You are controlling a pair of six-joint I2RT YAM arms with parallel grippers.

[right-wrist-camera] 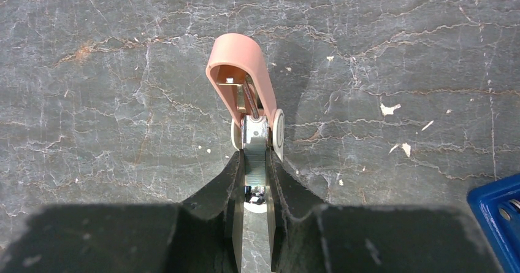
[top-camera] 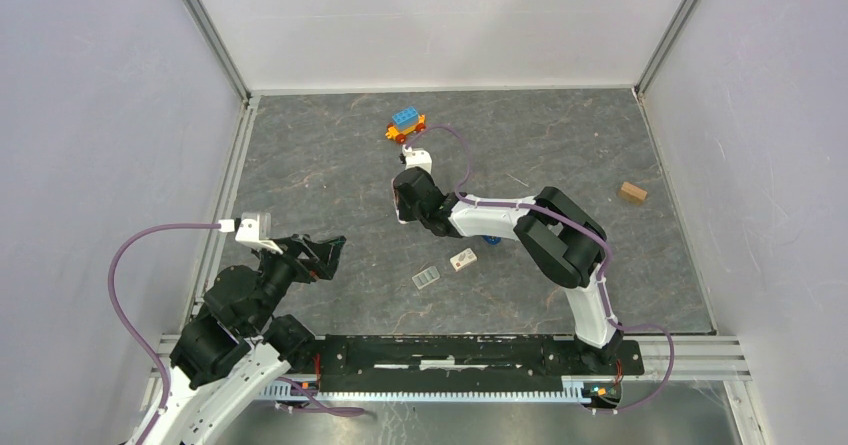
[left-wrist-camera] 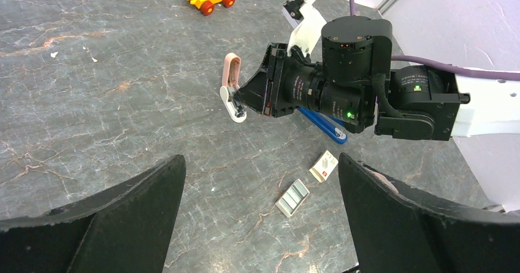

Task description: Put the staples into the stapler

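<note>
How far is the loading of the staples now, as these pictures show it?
Done: the pink stapler looks opened, its lid swung up and its metal rail exposed. In hand: the right gripper is shut on that rail; the left gripper is open and empty. Left: the staple tray and the small box lie on the table, but a strip of staples already lies in the rail, so loading seems begun and still to be finished.

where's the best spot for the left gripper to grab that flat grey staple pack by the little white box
Probably across its two long edges, straight down from above. The staple pack lies flat on the table, so only its thin sides offer grip; the long edges are free, with the white box apart off one short end.
</note>
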